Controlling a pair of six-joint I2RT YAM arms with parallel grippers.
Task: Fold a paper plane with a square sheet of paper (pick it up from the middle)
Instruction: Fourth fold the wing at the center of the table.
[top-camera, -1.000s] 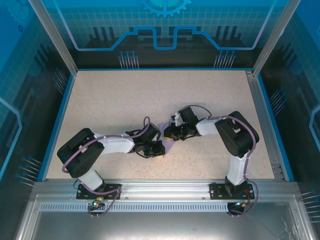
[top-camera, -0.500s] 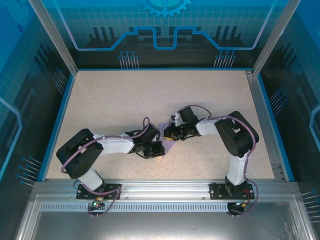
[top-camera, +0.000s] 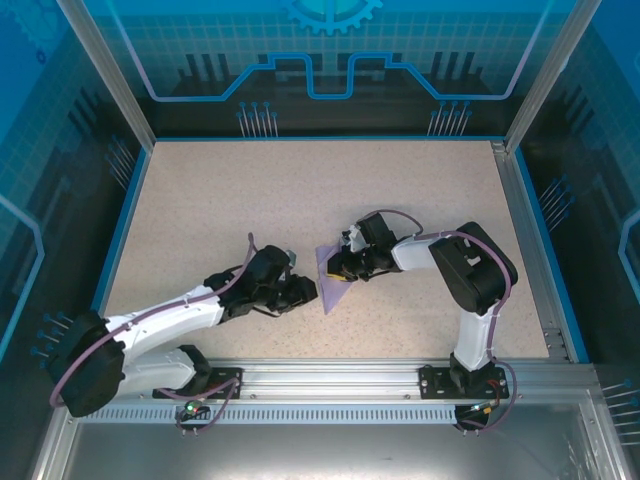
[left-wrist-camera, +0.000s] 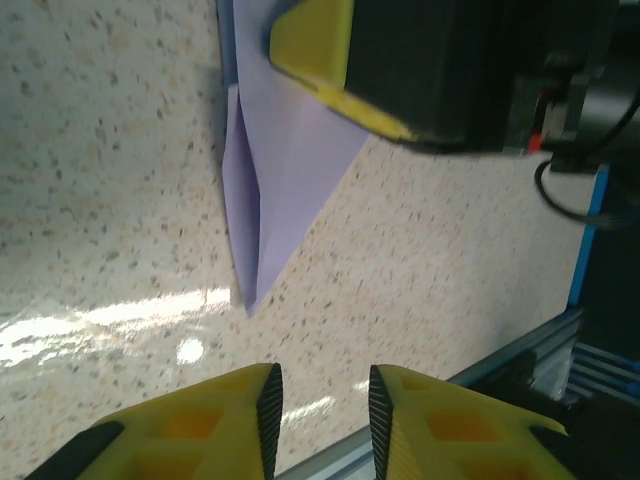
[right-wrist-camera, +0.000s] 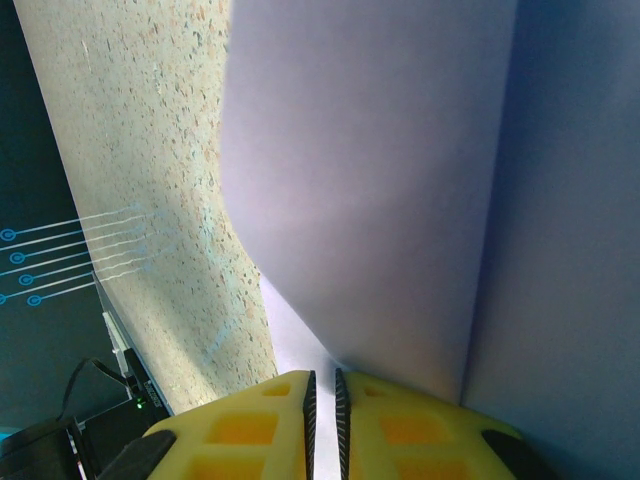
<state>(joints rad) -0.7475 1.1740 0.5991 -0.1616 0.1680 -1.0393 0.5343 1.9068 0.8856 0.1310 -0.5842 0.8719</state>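
On the speckled table (top-camera: 250, 200), near its middle, the right gripper (top-camera: 345, 268) pinched the far part of the half-folded paper plane (top-camera: 329, 292); a firm hold there would let the left gripper (top-camera: 305, 290), narrowly parted and empty just left, press the crease. The near tip lay uncovered.

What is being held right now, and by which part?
The right gripper pinches the folded purple paper at its wide end, and the pointed tip is free. The left gripper is open and holds nothing.
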